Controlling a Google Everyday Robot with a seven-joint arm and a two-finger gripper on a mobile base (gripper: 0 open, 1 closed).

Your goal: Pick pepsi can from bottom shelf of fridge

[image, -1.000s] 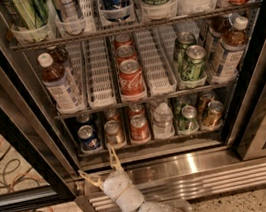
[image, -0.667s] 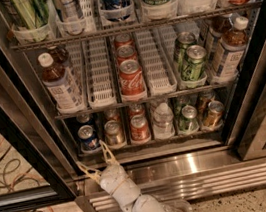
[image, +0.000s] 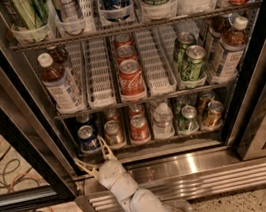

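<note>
Gripper is low at the fridge sill, fingers spread wide, nothing held, tips pointing up at the left end of the bottom shelf. Pepsi can stands upright in the leftmost lane of that shelf, just above and behind the fingertips, not touched. Next lane right holds a brownish can, then a red Coca-Cola can.
</note>
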